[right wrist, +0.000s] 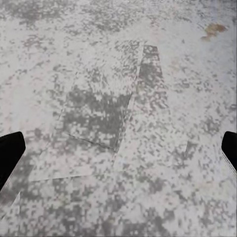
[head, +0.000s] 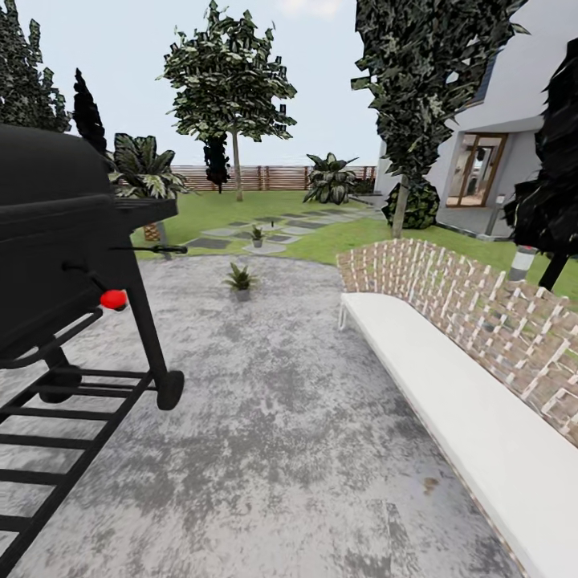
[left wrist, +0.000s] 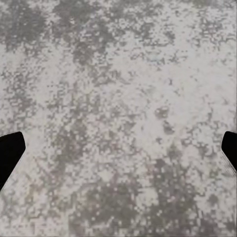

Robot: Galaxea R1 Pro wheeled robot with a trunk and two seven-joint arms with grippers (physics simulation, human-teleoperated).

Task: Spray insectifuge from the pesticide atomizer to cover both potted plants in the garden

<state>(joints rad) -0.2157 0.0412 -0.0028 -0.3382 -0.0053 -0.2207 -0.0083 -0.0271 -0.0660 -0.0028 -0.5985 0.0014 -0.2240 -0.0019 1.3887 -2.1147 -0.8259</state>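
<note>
Two potted plants stand ahead in the head view. The nearer potted plant (head: 240,279) sits at the far edge of the grey paved patio (head: 265,417). The farther potted plant (head: 257,235) sits among pale stepping stones on the lawn. The pesticide atomizer is out of view. In the left wrist view my left gripper (left wrist: 118,148) hangs open over speckled grey paving, its black fingertips (left wrist: 10,150) far apart with nothing between them. My right gripper (right wrist: 118,150) is likewise open over paving, with black fingertips (right wrist: 10,148) at the picture's sides.
A big black grill (head: 64,241) on wheels with a red knob stands close on the left. A long white bench (head: 449,401) with a woven back runs along the right. Beyond lie lawn, trees, a brown slatted fence (head: 265,177) and a house (head: 482,160).
</note>
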